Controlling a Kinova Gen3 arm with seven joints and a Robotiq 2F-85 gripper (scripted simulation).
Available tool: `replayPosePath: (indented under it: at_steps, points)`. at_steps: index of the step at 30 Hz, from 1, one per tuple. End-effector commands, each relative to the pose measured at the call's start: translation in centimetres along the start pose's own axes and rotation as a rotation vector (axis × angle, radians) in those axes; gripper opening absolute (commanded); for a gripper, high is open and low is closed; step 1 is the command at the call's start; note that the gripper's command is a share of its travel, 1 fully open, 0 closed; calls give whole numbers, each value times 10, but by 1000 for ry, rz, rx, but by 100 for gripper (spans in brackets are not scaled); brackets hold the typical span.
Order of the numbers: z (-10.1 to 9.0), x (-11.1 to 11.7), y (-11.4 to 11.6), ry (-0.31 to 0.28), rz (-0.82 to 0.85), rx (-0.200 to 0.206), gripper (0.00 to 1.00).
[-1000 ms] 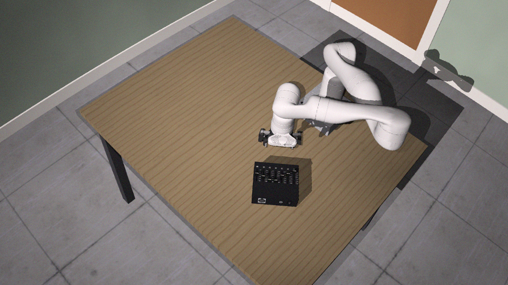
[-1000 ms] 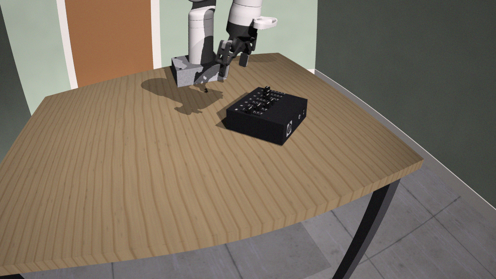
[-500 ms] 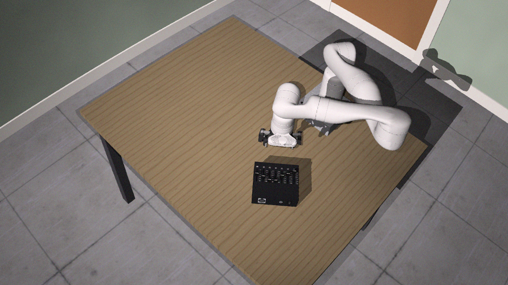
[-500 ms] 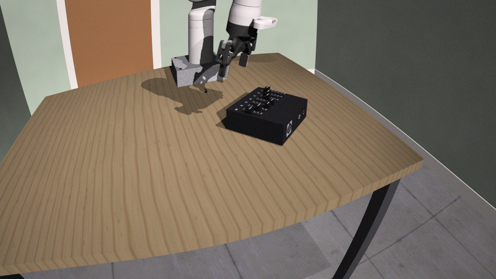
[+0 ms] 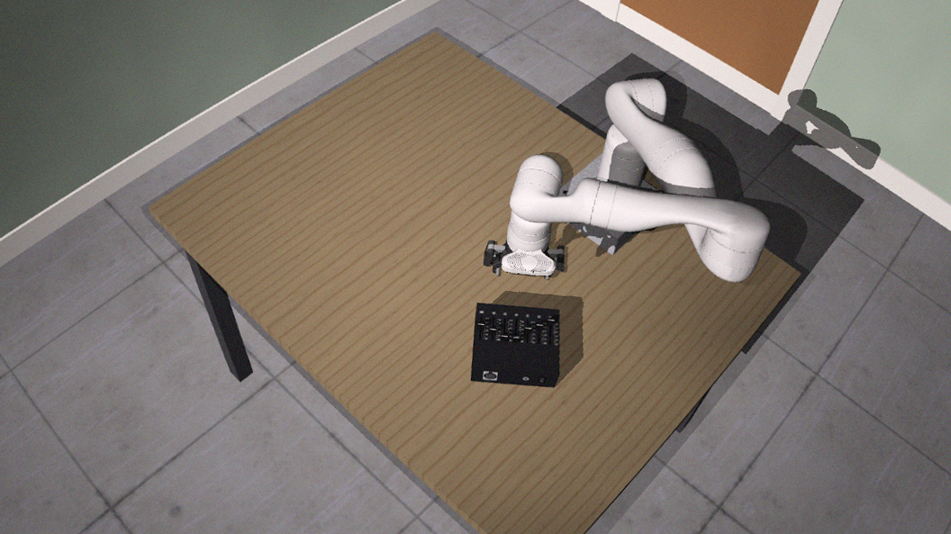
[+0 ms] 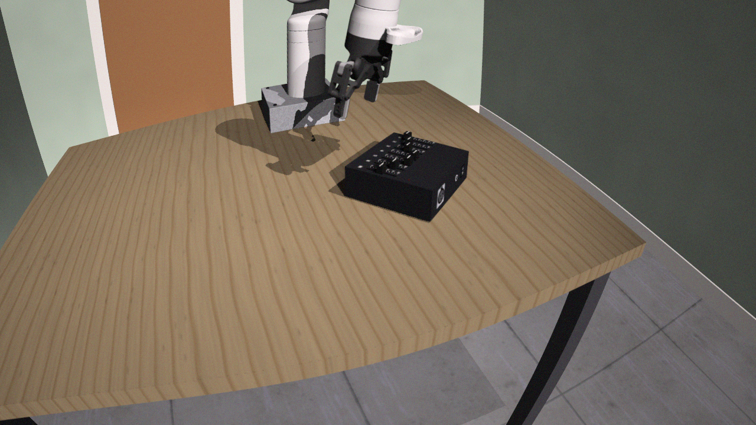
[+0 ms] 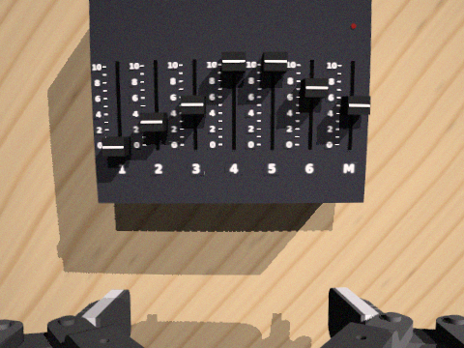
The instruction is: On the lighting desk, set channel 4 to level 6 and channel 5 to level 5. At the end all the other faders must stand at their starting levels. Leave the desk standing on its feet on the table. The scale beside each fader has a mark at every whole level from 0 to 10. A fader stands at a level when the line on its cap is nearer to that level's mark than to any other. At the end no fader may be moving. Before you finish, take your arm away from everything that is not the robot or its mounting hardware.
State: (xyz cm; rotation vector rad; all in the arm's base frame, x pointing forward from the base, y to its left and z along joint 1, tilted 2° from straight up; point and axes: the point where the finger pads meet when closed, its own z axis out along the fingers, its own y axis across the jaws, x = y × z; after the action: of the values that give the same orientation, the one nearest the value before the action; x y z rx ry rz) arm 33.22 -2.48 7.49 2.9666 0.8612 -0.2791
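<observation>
The black lighting desk (image 5: 515,359) (image 6: 417,182) (image 7: 232,0) stands flat on the wooden table (image 5: 358,194) (image 6: 211,237). In the wrist view its faders are labelled 1 to 6 and M. The channel 4 cap (image 7: 234,62) and the channel 5 cap (image 7: 275,62) both stand at about level 10. Fader 1 (image 7: 114,147) is near 0, fader 2 (image 7: 153,122) near 3, fader 3 (image 7: 192,107) near 5, fader 6 (image 7: 316,89) near 7, and M (image 7: 359,106) near 5. My gripper (image 5: 524,265) (image 6: 357,99) (image 7: 230,312) is open and empty, above the table behind the desk's labelled edge.
The arm's grey base block (image 6: 285,111) stands at the table's back edge, behind the desk. The desk's side wall facing the exterior camera carries a round socket (image 6: 442,195). Table edges lie to the right of the desk.
</observation>
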Motion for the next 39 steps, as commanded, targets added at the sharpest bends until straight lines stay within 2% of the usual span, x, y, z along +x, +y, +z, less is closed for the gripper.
replayPosePath:
  at_steps: [1,8,17,19,30,39]
  points:
    - [1,-3,1,-3,4,0,100]
    - [-6,6,2,18,68,-3,100]
    - [-35,37,3,95,302,1,100]
    - [-35,37,3,95,302,1,100]
    - [-76,75,-1,188,601,36,100]
    - [-87,84,-4,210,677,50,100]
